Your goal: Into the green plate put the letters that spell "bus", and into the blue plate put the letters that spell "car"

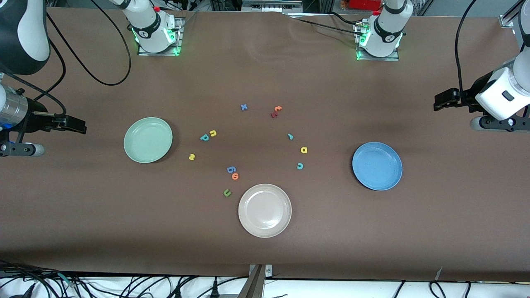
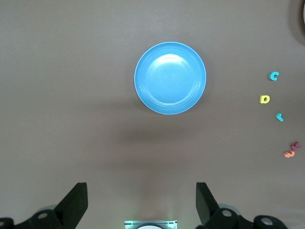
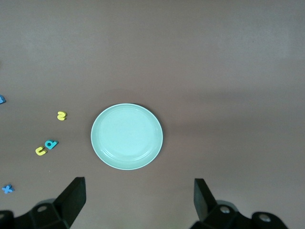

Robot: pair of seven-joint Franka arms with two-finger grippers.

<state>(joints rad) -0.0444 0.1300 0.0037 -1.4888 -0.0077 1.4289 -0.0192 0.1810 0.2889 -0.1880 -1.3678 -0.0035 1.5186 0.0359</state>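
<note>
The pale green plate (image 1: pixel 148 140) (image 3: pixel 127 136) lies toward the right arm's end, with the yellow "u" (image 1: pixel 213 133), teal "b" (image 1: pixel 204 138) and yellow "s" (image 1: pixel 191 157) beside it on the cloth. The blue plate (image 1: pixel 377 166) (image 2: pixel 170 78) lies toward the left arm's end. Beside it are the teal "r" (image 1: pixel 290 136), yellow "a" (image 1: pixel 304 150) and teal "c" (image 1: pixel 300 166). Both plates hold nothing. My right gripper (image 1: pixel 78 124) (image 3: pixel 139 198) hangs open above the table's end beside the green plate. My left gripper (image 1: pixel 441 101) (image 2: pixel 142 200) hangs open above the end beside the blue plate.
A cream-white plate (image 1: pixel 265 210) sits nearest the front camera at mid-table. Other loose letters: a blue "x" (image 1: pixel 244 107), a red and orange pair (image 1: pixel 275 111), a blue "6" (image 1: pixel 231 169), an orange "o" (image 1: pixel 235 176) and a dark green "u" (image 1: pixel 227 192).
</note>
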